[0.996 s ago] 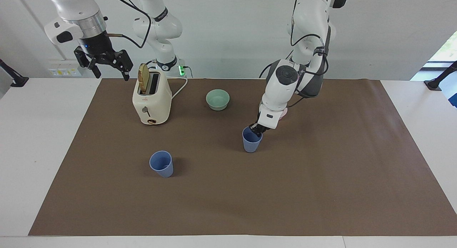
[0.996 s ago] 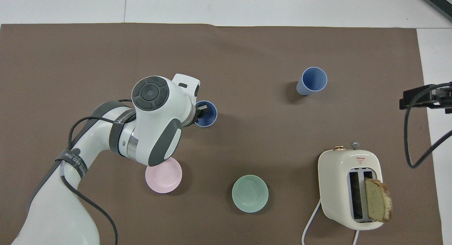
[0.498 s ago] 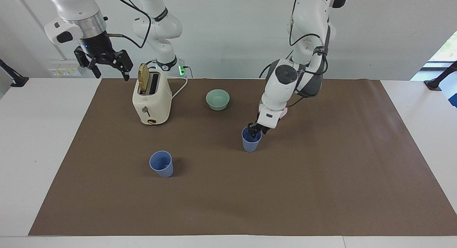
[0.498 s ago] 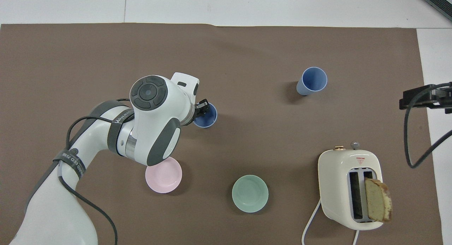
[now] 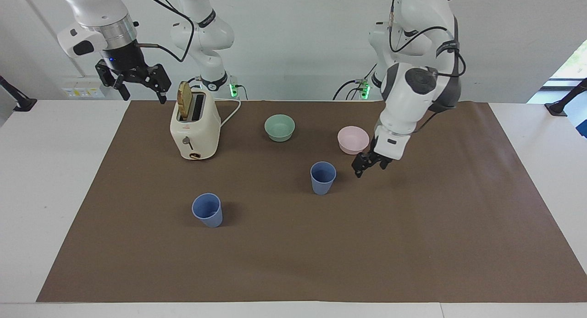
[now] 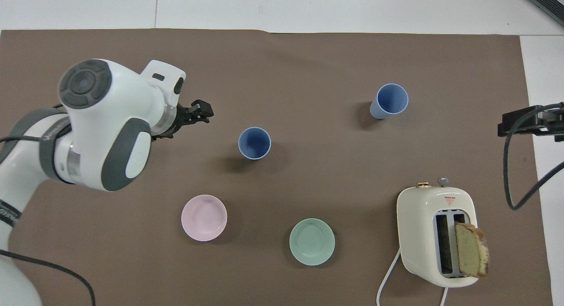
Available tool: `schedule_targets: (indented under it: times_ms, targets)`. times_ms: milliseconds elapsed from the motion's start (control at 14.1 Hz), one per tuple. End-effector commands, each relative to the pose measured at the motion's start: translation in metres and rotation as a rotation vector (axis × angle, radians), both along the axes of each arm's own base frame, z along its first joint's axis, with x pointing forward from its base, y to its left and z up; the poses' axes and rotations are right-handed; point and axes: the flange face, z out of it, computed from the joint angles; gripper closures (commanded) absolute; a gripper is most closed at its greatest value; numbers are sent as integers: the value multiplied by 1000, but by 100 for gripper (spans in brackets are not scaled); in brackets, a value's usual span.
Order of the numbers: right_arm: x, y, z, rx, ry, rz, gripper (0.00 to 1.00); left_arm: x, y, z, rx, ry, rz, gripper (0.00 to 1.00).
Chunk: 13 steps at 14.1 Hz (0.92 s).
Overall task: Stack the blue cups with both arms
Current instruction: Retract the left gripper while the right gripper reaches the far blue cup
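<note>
Now the blue cup [image 5: 323, 177] stands beside the empty left claw [image 5: 369, 164].

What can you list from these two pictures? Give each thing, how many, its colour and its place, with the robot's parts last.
Cups: two, blue, upright and apart; one mid-mat, one farther from the robots, toward the right arm's end.
Bowls: two; green and pink, nearer the robots than the cups.
Toaster: one, cream, toward the right arm's end, a bread slice in a slot.
Mat: one, brown.
Left tool: black, open, beside the middle cup.
Right tool: black, open, waiting high by the toaster.
</note>
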Motion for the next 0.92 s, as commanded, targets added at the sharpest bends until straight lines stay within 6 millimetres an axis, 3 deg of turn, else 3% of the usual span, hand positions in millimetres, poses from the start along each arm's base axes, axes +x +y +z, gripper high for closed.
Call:
schedule_targets:
  times_ms: [0,285,427,569,854]
  targets:
    - [7,-1,-8,0,-15,39,0,-5,64,22,23,27,-93,0]
    - [38,10,-37,-6,-30,61,0,-8,135,29,28,58,-225,0]
    - [63,18,-56,-5,-27,76,0,-12,158,39,26,58,-306,0]
    - [76,21,-68,-9,-59,82,0,-14,169,52,31,44,-359,0]
    - [108,29,-126,-10,-41,96,0,-17,173,99,85,66,-382,0]
